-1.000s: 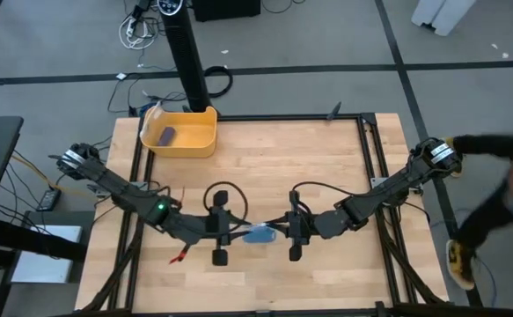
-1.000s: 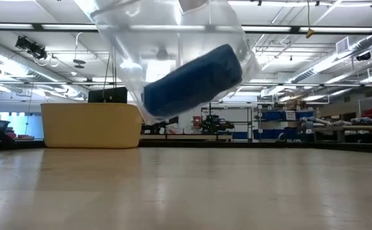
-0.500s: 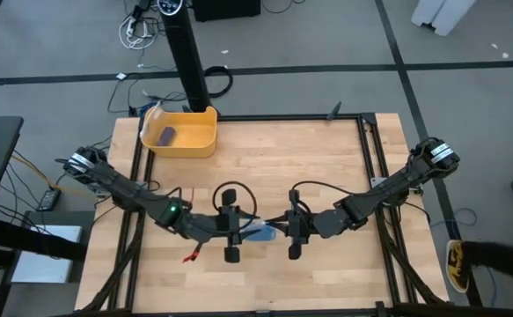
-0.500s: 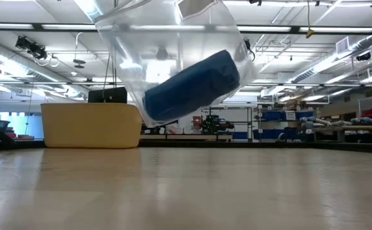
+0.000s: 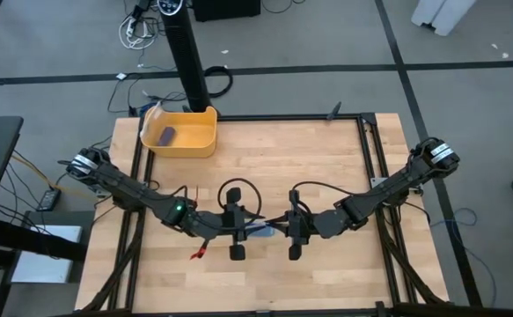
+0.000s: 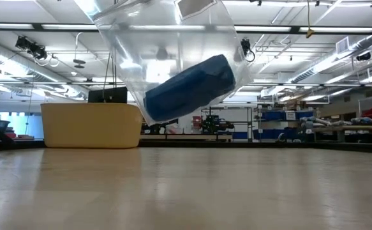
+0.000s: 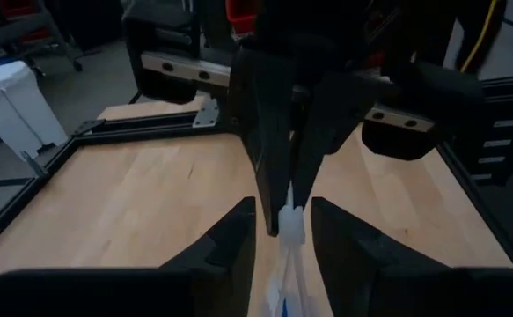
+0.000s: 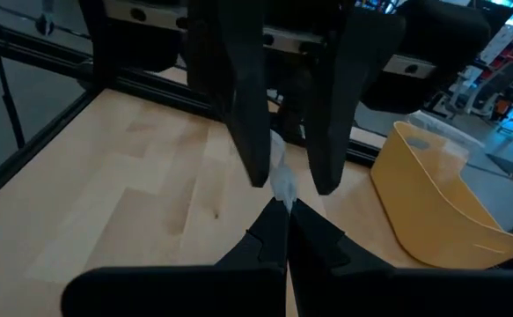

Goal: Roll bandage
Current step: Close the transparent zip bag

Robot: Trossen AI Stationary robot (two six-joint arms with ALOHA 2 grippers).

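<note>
Both arms meet near the front middle of the wooden table (image 5: pixel 326 167), holding a clear plastic bag (image 6: pixel 166 45) up in the air between them. The bandage (image 6: pixel 189 86) is inside that bag, rolled into a blue cylinder, tilted with its right end higher, well off the tabletop in the low view. The right gripper (image 5: pixel 292 235) has its fingers pinched shut on the bag's edge, and its wrist camera shows the tips clamped together on a bit of crinkled plastic. The left gripper (image 5: pixel 237 232) has come in right up against the bag from the left; its own fingers (image 7: pixel 230 242) are spread apart either side of the plastic and not closed on it. Compared with a second ago, the left arm has slid to the right, so the gap between the two grippers is much smaller now and only a sliver of blue shows between them from above. The bag and roll barely shifted in the low view. The yellow bin (image 5: pixel 182 134) sits at the far left corner with a small purple block (image 5: pixel 166 136) in it, same as before.
</note>
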